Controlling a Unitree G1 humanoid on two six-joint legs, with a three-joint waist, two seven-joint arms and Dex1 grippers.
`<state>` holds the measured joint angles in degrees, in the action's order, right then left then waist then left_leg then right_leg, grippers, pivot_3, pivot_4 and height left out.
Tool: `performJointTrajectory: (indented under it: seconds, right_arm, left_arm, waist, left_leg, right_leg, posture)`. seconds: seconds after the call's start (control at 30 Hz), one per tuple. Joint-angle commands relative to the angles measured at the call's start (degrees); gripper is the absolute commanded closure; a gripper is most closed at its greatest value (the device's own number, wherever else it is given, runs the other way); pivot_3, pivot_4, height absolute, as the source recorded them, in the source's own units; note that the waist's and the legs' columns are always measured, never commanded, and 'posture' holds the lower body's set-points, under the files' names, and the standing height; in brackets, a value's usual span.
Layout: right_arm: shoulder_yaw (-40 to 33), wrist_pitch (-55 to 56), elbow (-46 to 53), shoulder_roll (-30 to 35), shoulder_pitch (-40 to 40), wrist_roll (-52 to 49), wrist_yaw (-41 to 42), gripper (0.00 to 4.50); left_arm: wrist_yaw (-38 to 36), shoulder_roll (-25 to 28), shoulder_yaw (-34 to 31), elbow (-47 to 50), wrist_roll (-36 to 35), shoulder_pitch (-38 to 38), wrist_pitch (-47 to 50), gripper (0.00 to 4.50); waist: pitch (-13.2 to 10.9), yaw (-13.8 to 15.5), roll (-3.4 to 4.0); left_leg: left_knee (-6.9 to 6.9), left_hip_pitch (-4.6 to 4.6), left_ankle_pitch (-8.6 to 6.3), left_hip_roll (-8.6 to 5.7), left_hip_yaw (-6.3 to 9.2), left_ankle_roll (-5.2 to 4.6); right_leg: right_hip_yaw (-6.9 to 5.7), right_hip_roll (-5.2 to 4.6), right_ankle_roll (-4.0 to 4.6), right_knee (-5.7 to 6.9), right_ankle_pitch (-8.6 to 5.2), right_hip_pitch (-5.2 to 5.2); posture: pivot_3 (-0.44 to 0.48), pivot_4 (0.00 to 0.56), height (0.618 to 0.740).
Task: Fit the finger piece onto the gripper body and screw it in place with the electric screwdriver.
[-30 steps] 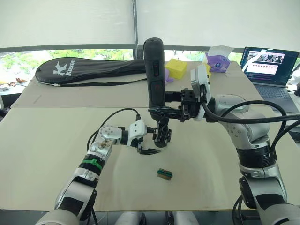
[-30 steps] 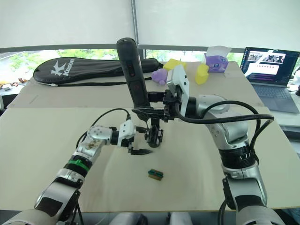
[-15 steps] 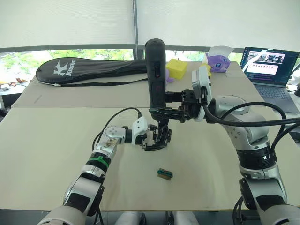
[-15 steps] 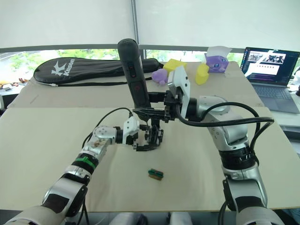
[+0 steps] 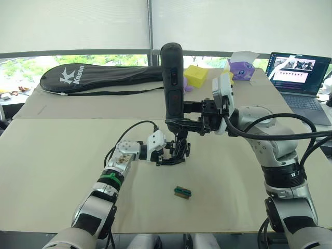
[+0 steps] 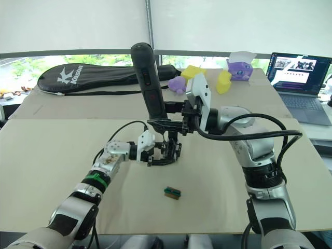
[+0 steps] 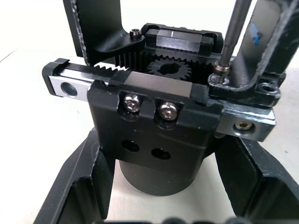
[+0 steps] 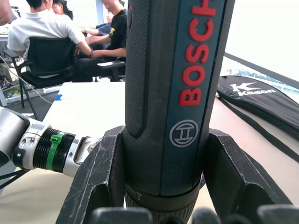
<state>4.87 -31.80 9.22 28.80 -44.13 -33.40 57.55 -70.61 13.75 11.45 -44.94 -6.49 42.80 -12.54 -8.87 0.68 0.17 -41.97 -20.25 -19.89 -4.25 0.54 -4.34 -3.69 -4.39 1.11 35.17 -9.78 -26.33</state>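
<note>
Gripping the long black pen-shaped electric screwdriver [image 5: 173, 83] around its lower barrel, the right gripper [image 5: 193, 124] is holding the tool nearly upright so that its thin metal bit is pointing straight down into the work. In the right wrist view both black fingers [image 8: 233, 177] are pressing against opposite sides of the barrel, a clamp firm enough, I judge, to resist the twist of driving.

Below it, the left gripper [image 5: 165, 155] is closing around the squat cylindrical base of the fist-sized black gripper body [image 5: 177, 150], which is sitting near the middle of the pale desk [image 5: 52, 171]. The left wrist view shows that gripper's two fingers [image 7: 84, 186] flanking the round base on either side, seemingly to keep the assembly from spinning under the bit. On top of the body a toothed rack and a small gear are lying exposed, and the bit's tip is resting on a screw head [image 7: 218, 70] at one end of the rack, where a black bracket-like part is standing; whether that is the small tapered finger piece I cannot tell.

A small green-brown rectangular block [image 5: 182, 192] is lying apart from the work, toward the desk's near edge. The fastening step appears to be under way.
</note>
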Motion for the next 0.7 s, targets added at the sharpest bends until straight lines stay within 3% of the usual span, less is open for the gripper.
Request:
performJointTrajectory:
  seconds: [0.03,0.4,0.7]
  right_arm:
    - [0.1,0.6,-0.4,1.4,1.0,0.6,2.2,2.53]
    - [3.7,0.6,-5.8,2.4,0.6,2.7,7.6,2.53]
    - [5.6,1.5,-9.4,1.8,-0.1,5.6,7.4,2.53]
  left_arm:
    - [0.1,0.6,-0.2,-0.8,1.0,1.3,-1.2,1.93]
    - [-0.2,1.3,-0.2,-1.8,1.6,1.8,-2.3,1.93]
    - [-0.3,1.5,-0.3,-1.1,1.8,1.2,-2.3,1.93]
  waist:
    - [0.0,0.0,-0.01]
    - [0.2,-0.1,-0.18]
    - [0.3,-0.1,-0.23]
  left_leg:
    - [0.00,0.00,0.00,0.00,0.00,0.00]
    - [0.00,0.06,0.00,0.02,0.01,0.00]
    - [0.01,0.09,0.00,0.03,0.03,0.00]
  right_leg:
    - [0.00,0.00,0.00,0.00,0.00,0.00]
    - [0.02,0.00,0.00,0.01,0.00,0.05]
    - [0.02,0.00,0.00,0.01,0.00,0.07]
  posture:
    - [0.000,0.150,0.740]
    - [0.000,0.150,0.740]
    - [0.000,0.150,0.740]
